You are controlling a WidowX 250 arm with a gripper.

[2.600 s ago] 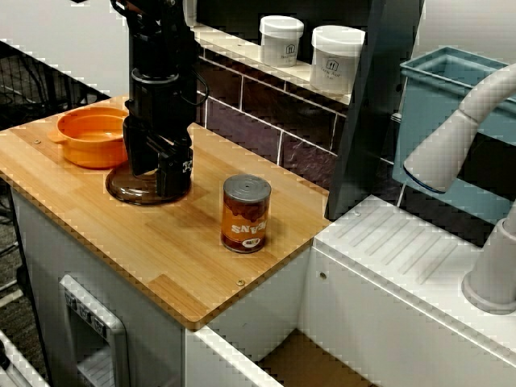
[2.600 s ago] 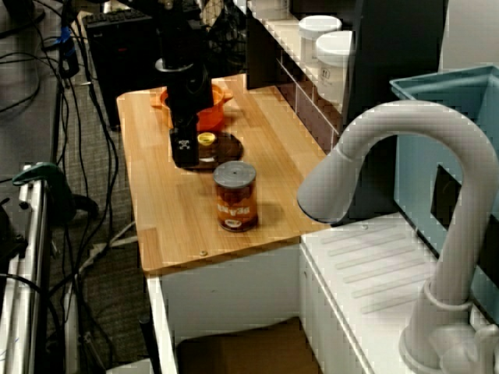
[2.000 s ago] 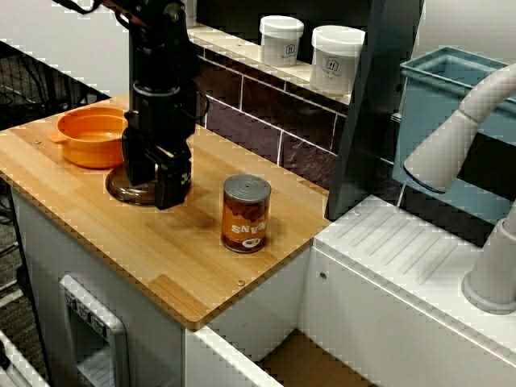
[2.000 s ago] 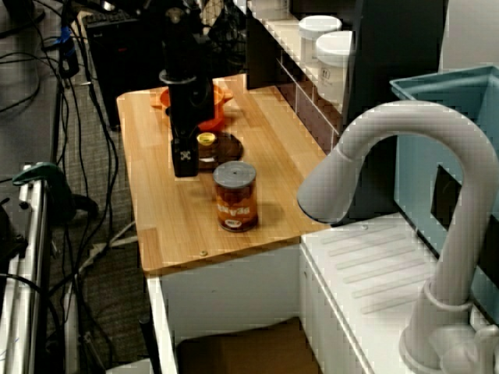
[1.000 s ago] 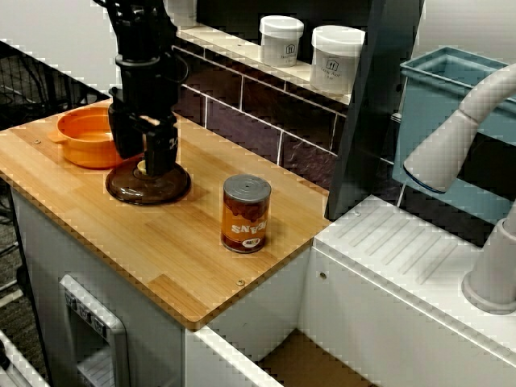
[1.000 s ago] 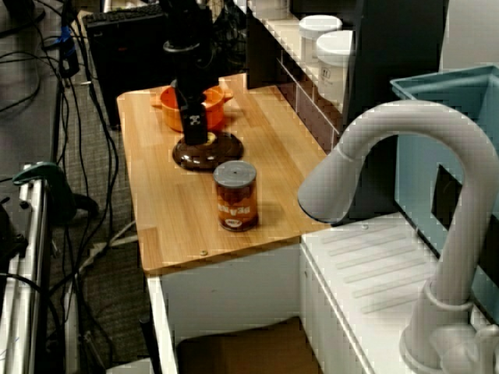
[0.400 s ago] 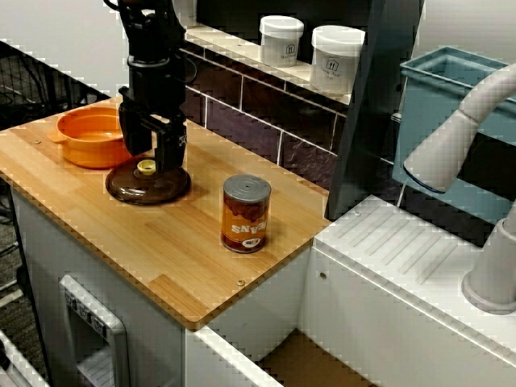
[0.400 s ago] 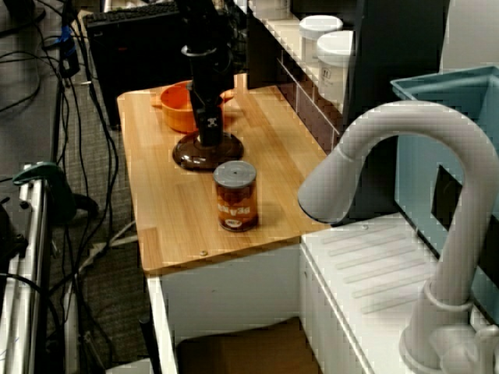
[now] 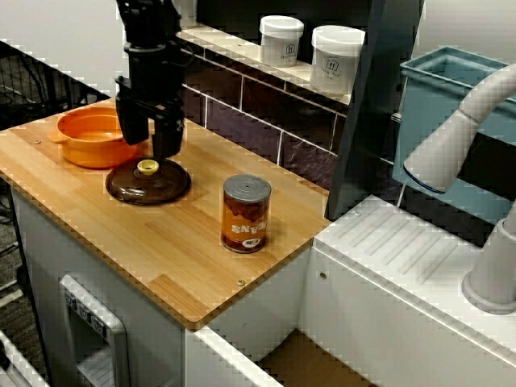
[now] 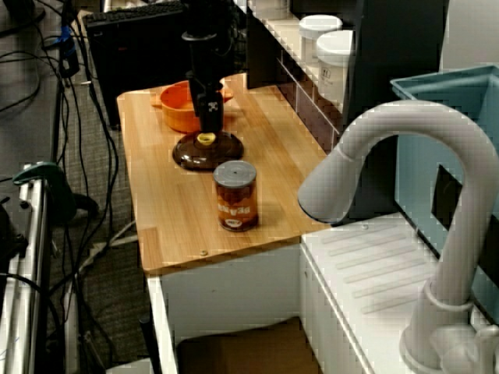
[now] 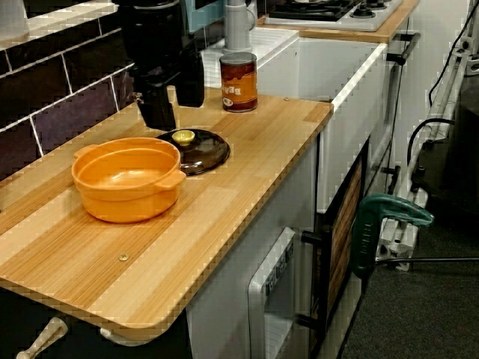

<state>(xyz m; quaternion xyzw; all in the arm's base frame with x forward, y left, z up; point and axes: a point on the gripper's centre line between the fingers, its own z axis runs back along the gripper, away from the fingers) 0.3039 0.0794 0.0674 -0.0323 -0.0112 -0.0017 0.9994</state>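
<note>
My black gripper (image 9: 147, 145) hangs open just above the yellow knob (image 9: 147, 167) of a dark brown lid (image 9: 161, 187) lying flat on the wooden counter. Nothing is between the fingers. In the view past the tap the gripper (image 10: 208, 118) stands over the same knob (image 10: 206, 139). The view along the counter shows the gripper (image 11: 177, 105) with one finger on each side, a little behind the knob (image 11: 182, 137). An orange pot (image 9: 90, 139) sits uncovered right beside the lid, to its left in the front view.
A brown tin can (image 9: 245, 214) stands upright to the right of the lid. Two white jars (image 9: 281, 39) sit on the shelf over the dark tiled wall. A white sink unit with a grey tap (image 9: 451, 137) borders the counter's right end.
The gripper, low at the lid's near side earlier, has shifted back over the knob. The lid, pot and can have stayed put.
</note>
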